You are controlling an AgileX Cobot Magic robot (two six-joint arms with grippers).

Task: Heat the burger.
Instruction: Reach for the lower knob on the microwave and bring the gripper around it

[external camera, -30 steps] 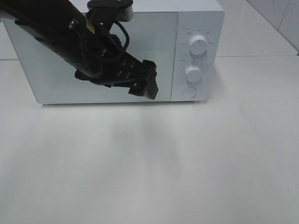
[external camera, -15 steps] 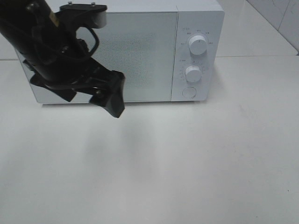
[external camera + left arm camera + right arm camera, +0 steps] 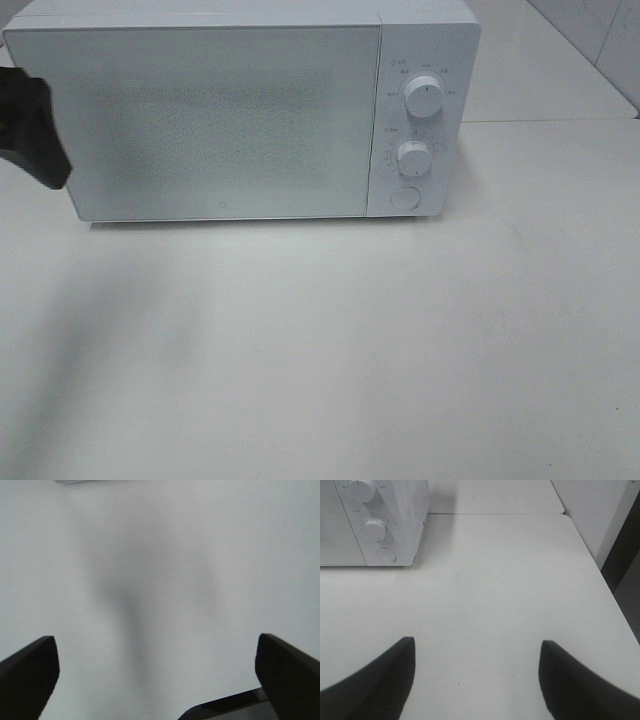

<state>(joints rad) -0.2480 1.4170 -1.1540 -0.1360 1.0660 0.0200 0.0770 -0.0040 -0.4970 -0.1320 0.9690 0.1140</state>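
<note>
The burger is not in view in any frame. A white microwave [image 3: 230,110] stands at the back of the white table with its door shut. It has two round knobs [image 3: 424,97] and a round button [image 3: 404,198] on its right panel. It also shows in the right wrist view [image 3: 375,520]. My left gripper [image 3: 157,680] is open and empty above bare table. Only a black part of it [image 3: 28,125] shows at the left edge of the high view. My right gripper [image 3: 475,675] is open and empty over the table, to the right of the microwave.
The white table [image 3: 350,340] spreads in front of the microwave. Its right edge [image 3: 600,575] shows in the right wrist view, with a wall and a dark gap beyond it.
My left arm has swung away from the front of the microwave door to the left and is now almost out of the high view. The door stays shut.
</note>
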